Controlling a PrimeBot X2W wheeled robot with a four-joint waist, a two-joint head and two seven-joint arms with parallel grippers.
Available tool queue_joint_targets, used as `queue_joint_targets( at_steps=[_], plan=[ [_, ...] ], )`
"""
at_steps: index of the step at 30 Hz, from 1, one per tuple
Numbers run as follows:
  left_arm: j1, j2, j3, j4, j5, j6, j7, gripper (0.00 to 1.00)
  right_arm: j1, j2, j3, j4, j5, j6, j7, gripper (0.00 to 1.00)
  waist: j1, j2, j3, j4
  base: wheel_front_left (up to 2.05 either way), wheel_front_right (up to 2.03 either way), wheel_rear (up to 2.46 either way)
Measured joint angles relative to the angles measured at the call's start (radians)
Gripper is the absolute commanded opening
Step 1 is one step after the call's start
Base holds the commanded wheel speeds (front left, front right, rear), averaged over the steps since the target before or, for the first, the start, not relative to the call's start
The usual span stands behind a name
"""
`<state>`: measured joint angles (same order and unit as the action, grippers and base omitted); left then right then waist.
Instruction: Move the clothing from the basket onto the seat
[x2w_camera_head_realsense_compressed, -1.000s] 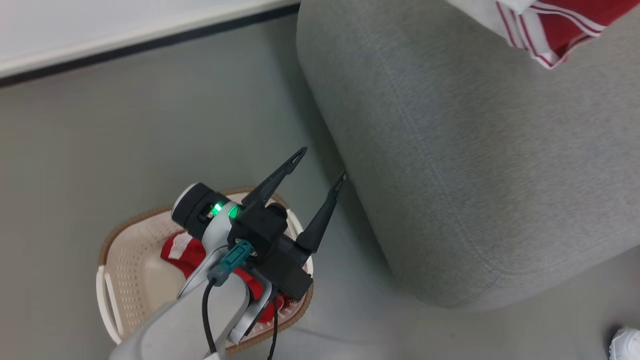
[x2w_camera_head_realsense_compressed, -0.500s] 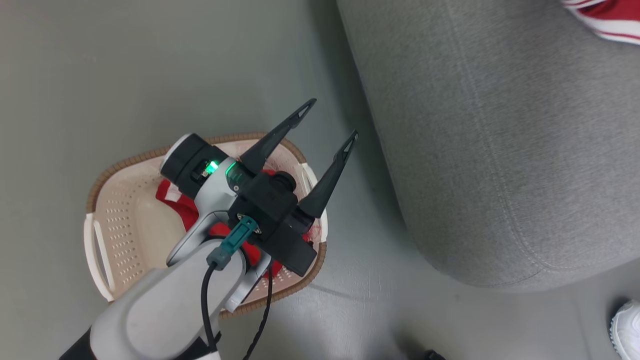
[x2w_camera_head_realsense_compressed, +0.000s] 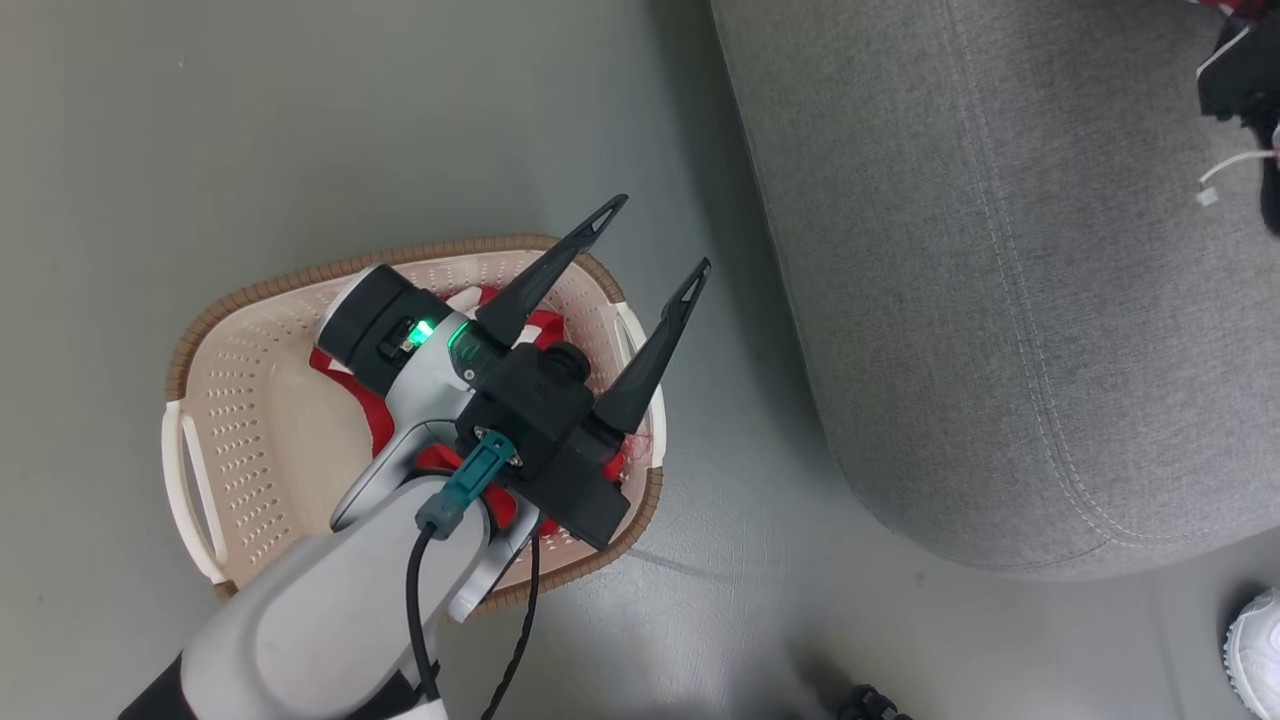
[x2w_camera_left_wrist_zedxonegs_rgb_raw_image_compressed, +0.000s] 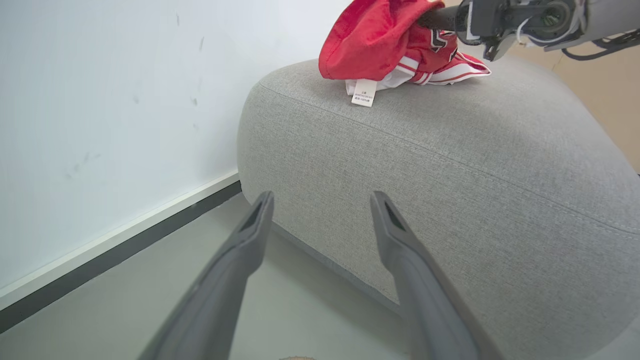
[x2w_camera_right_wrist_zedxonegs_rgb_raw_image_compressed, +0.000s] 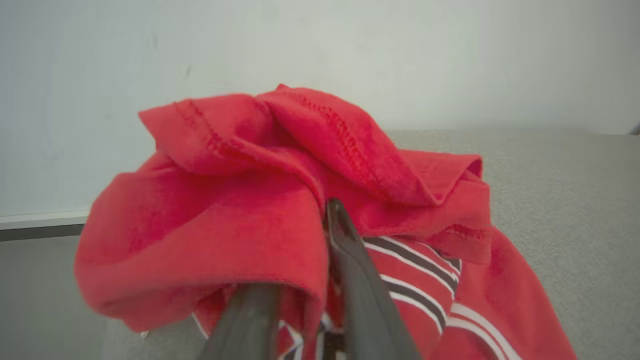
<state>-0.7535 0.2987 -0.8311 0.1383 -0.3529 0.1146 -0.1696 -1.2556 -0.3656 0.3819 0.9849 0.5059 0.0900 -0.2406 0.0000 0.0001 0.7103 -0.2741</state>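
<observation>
Red clothing (x2w_camera_left_wrist_zedxonegs_rgb_raw_image_compressed: 380, 40) on seat (x2w_camera_left_wrist_zedxonegs_rgb_raw_image_compressed: 450, 175), right pincer (x2w_camera_right_wrist_zedxonegs_rgb_raw_image_compressed: 325, 225) clamping it, left pincer (x2w_camera_head_realsense_compressed: 657, 232) spread

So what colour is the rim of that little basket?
Brown, a woven-looking band around the cream-white basket; clearest in the head view.

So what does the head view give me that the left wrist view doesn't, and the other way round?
Head view adds: the basket on the floor beside the sofa, a red garment inside it, and a white shoe at the lower right corner.

Left wrist view adds: the other red garment bunched on the sofa top, white label hanging out, the right tool shut on it; also the white wall and dark baseboard.

Shared: the grey sofa and the open, empty left tool.
</observation>
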Motion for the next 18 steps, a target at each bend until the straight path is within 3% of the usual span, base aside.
queue_joint_targets(
  at_steps=[11, 18],
  plan=[
    [0.055, 0.0, 0.015, 0.044, -0.01, 0.001, -0.031, 1.0, 0.121, 0.044, 0.085, -0.019, -0.061, 0.026, -0.012, 1.0, 0.0, 0.0, -0.061, -0.016, 0.0, 0.0, 0.0],
    [0.094, -0.018, 0.028, 0.077, -0.03, 0.001, -0.047, 1.0, 0.229, 0.048, 0.095, -0.102, -0.075, 0.028, -0.013, 1.0, -0.0001, -0.0002, -0.129, -0.025, 0.0, 0.0, 0.0]
  ],
)
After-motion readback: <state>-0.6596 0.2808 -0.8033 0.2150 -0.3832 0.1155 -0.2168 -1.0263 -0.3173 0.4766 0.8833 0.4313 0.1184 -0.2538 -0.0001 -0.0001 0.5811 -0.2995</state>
